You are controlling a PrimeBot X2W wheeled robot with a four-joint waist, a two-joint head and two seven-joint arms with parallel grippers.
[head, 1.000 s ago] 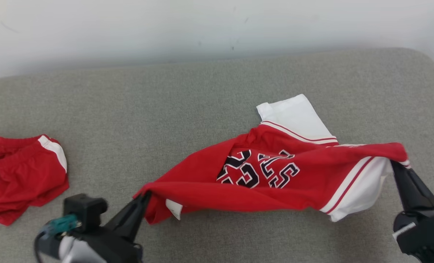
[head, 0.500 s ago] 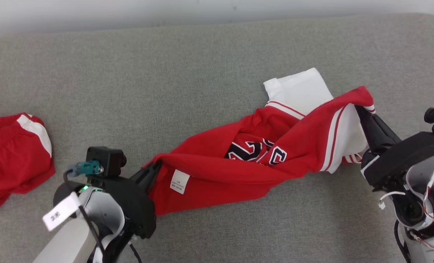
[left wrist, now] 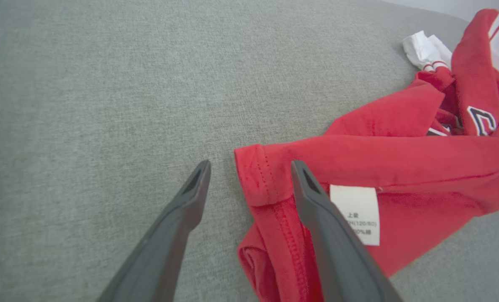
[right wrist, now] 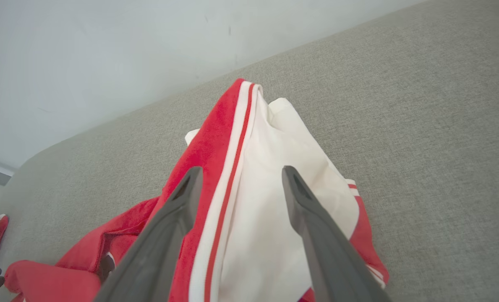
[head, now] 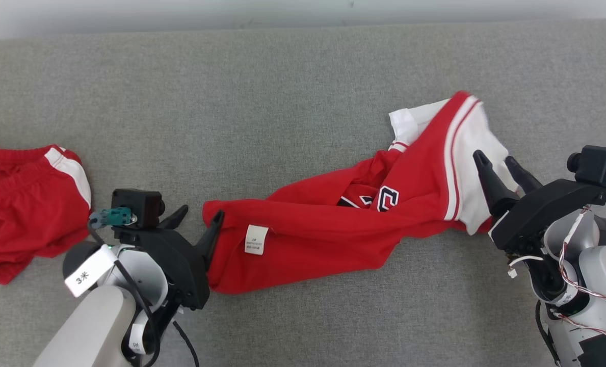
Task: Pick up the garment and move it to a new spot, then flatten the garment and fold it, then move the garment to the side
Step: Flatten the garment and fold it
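Note:
The garment point(head: 333, 224), a red jersey with white sleeves and black lettering, lies crumpled in a long diagonal strip on the grey cushion point(head: 282, 102). My left gripper point(head: 201, 214) is open at its near-left end. In the left wrist view the red hem corner point(left wrist: 257, 176) lies loose between the spread fingers of the left gripper point(left wrist: 251, 165), beside a white care label point(left wrist: 356, 214). My right gripper point(head: 494, 159) is open at the far-right end. In the right wrist view the right gripper point(right wrist: 241, 171) hangs over the white sleeve point(right wrist: 253, 209), fingers apart.
Red shorts with a white side stripe point(head: 22, 214) lie crumpled at the cushion's left edge. A pale wall point(head: 282, 15) runs behind the cushion's back edge. Bare grey fabric stretches between the shorts and the jersey and along the front.
Both grippers have opened and let go of the garment's ends. The garment has dropped onto the cushion, its right end lying further back. The head view has also shifted.

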